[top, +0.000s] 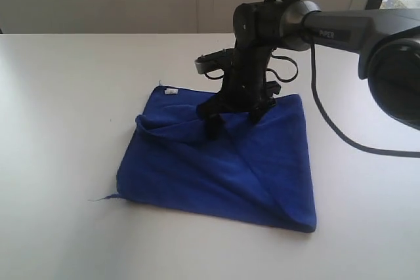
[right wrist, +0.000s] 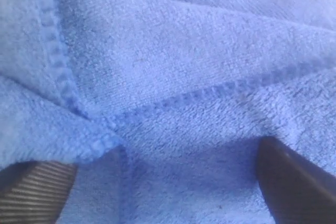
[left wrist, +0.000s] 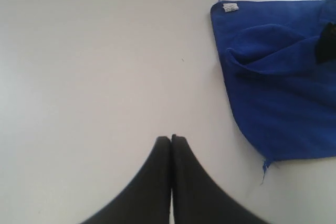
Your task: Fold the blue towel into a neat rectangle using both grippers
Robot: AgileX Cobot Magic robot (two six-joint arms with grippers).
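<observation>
The blue towel point(top: 223, 175) lies on the white table, partly folded, with diagonal creases and a bunched fold at its far left. Its small white tag point(top: 171, 90) sits at the far left corner. My right gripper point(top: 233, 119) points down onto the towel's far edge, open, both fingertips pressing on the cloth. Up close in the right wrist view, the towel point(right wrist: 173, 66) fills the frame, with hemmed edges crossing between the spread right gripper point(right wrist: 165, 182). My left gripper point(left wrist: 171, 139) is shut and empty over bare table, left of the towel point(left wrist: 283, 108) and tag point(left wrist: 230, 7).
The white table point(top: 59, 129) spreads wide around the towel. A black cable point(top: 335, 129) loops from the right arm out of view at right. A loose thread point(top: 102, 197) trails from the towel's near left corner. A pale wall stands behind.
</observation>
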